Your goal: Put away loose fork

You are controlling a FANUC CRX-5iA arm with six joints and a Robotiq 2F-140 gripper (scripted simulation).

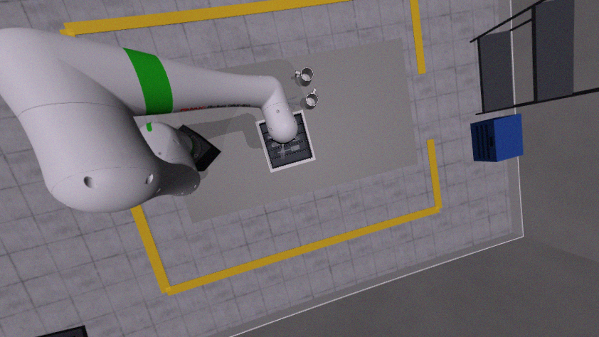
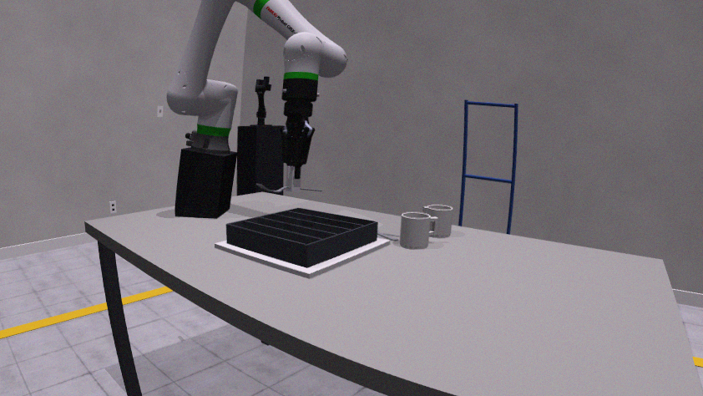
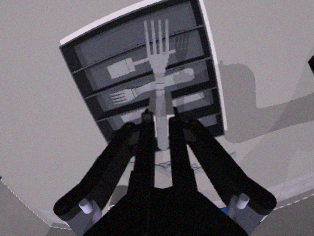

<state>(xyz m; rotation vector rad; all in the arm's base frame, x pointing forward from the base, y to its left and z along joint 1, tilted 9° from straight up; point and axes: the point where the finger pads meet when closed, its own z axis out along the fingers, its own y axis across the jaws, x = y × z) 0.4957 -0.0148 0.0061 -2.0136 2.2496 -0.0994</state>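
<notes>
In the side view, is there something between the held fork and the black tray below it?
Nothing. In the exterior view the fork, shut in the gripper, hangs above the tray with only the grey wall and tabletop showing in the gap.

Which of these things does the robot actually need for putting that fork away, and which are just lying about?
Belongs to the job:
- fork, held in the fingers above the tray
- black cutlery tray, with cutlery lying in its slots

Just lying about:
- two grey mugs on the table beside the tray
- blue frame
- blue crate on the floor

Red lettering on the white arm (image 2: 278,19), seemingly "FANUC", is barely legible.
</notes>
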